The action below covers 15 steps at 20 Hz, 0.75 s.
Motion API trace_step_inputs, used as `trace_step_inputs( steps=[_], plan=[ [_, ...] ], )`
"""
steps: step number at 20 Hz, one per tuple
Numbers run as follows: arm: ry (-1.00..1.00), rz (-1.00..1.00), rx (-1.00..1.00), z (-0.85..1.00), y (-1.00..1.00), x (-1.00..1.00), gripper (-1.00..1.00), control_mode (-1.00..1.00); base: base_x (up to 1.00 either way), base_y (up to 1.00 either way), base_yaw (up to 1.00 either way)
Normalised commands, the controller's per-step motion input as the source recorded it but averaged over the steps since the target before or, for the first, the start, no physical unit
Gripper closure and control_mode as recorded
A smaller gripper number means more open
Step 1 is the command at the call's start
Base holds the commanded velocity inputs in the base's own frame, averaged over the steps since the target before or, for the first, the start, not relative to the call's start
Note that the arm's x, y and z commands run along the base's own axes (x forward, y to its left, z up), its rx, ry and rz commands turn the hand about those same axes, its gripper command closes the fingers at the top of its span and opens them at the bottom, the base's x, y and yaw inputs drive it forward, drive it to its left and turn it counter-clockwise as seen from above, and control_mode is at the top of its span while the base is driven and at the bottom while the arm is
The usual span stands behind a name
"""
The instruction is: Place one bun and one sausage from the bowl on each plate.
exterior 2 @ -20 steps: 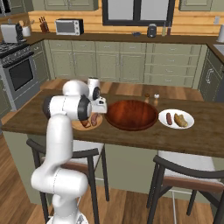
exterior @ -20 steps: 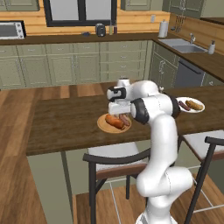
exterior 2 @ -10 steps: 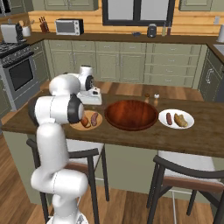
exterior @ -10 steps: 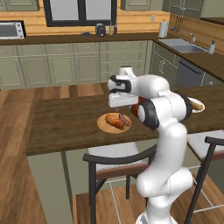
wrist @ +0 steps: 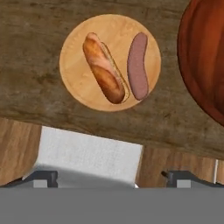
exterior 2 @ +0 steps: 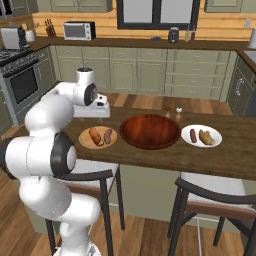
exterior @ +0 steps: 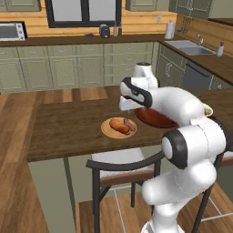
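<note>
End effector (wrist: 109, 175) hovers above tan plate (wrist: 74, 74), fingers spread apart, nothing held. Tan plate carries bun (wrist: 104, 68) and sausage (wrist: 138, 65) side by side. Bowl (exterior 2: 150, 131) sits between plates on counter (exterior 2: 235, 155); white plate (exterior 2: 201, 136) holds bun and sausage too.

No text, label, brand, number or sign can be read in any of the views; all surfaces are plain and without any print.
</note>
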Motion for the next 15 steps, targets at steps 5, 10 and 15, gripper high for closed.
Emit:
trace_step_inputs(
  steps=[5, 10, 15],
  plan=[
    [-0.45, 0.00, 0.00, 0.83, 0.00, -1.00, -1.00, -1.00, 0.00, 0.00, 0.00],
    [-0.52, -0.01, 0.02, 0.63, 0.00, -1.00, -1.00, -1.00, 0.00, 0.00, 0.00],
    [-0.23, -0.01, 0.13, 0.16, -0.01, -0.66, -1.00, -1.00, 0.00, 0.00, 0.00]
  ],
)
